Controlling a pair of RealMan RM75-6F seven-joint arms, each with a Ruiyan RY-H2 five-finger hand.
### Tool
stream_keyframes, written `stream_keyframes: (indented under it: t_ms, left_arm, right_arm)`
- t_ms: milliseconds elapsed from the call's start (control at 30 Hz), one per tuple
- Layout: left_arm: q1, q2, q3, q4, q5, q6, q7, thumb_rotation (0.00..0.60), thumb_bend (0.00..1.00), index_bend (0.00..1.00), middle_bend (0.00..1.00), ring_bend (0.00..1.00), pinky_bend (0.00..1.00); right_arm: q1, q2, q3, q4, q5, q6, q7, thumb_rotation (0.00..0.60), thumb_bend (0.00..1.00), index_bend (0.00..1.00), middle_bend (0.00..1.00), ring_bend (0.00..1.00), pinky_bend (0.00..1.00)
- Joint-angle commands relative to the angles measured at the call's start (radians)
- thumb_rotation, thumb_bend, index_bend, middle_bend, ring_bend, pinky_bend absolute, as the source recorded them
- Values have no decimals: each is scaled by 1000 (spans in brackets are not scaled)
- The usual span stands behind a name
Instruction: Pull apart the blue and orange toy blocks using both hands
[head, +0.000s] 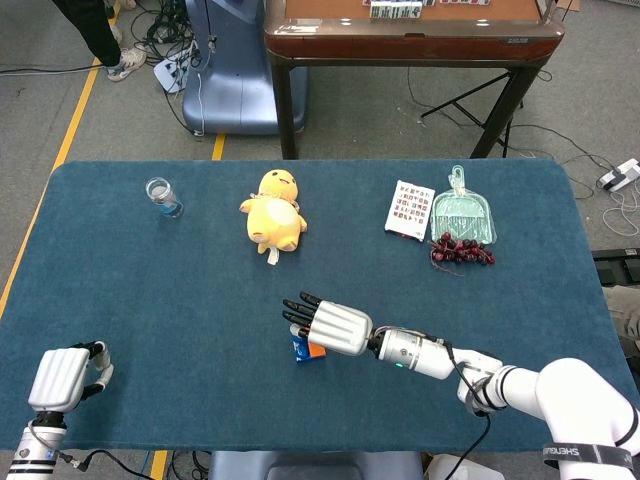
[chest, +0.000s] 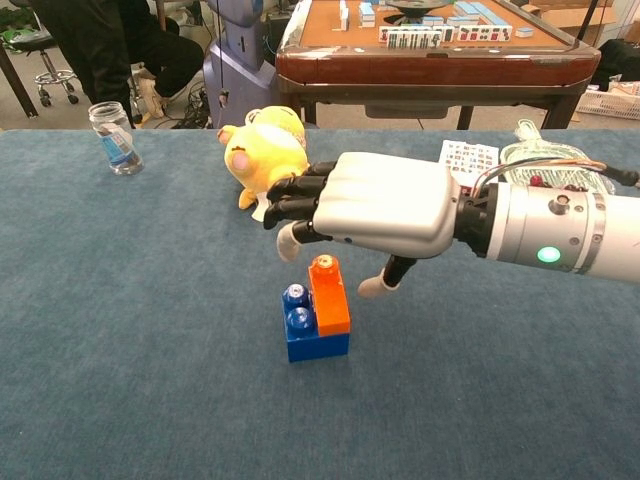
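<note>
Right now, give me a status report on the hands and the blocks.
Right hand open, hovering above the blocks. Left hand curled, empty, at the near left table edge. Orange block joined to blue block. Nothing in the way.

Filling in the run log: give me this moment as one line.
right hand: open, above blocks, no contact | left hand: near table corner, holds nothing | orange block on blue block: joined | phase: approach

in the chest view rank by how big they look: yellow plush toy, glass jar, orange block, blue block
1. yellow plush toy, largest, though the right hand covers part of it.
2. glass jar.
3. blue block, then 4. orange block; both sit nearer the camera, which inflates them.
</note>
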Motion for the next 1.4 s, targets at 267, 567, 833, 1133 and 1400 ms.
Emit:
stream_keyframes:
  t_ms: [267,567,833,1133,1400]
  left_arm:
    - [0,-4,1,4,0,-2,-2,600,385,391,586,600,804]
    - [0,-7,2,7,1,-4,-3,600,384,391,586,600,804]
    - [1,-9,3,8,1,-5,-3,600,385,391,585,600,804]
    - [1,-11,3,11,1,-6,-6,600,385,391,585,600,804]
    - [1,-15,4,14,1,-8,-7,600,384,391,585,600,804]
  right_arm:
    - [-1,-8,-1,0,11,-6,-13,600,17,469,178,80,208]
    - [-3,-12,-3,-3,22,-16,-23,600,42,501,178,80,208]
    - [-2,-18,-6,0,24,-18,-23,600,52,501,178,80,208]
    - [2,-28,-8,5,26,-23,-19,600,131,501,178,80,208]
    - [2,-27,-5,-3,35,-29,-29,600,247,536,183,80,208]
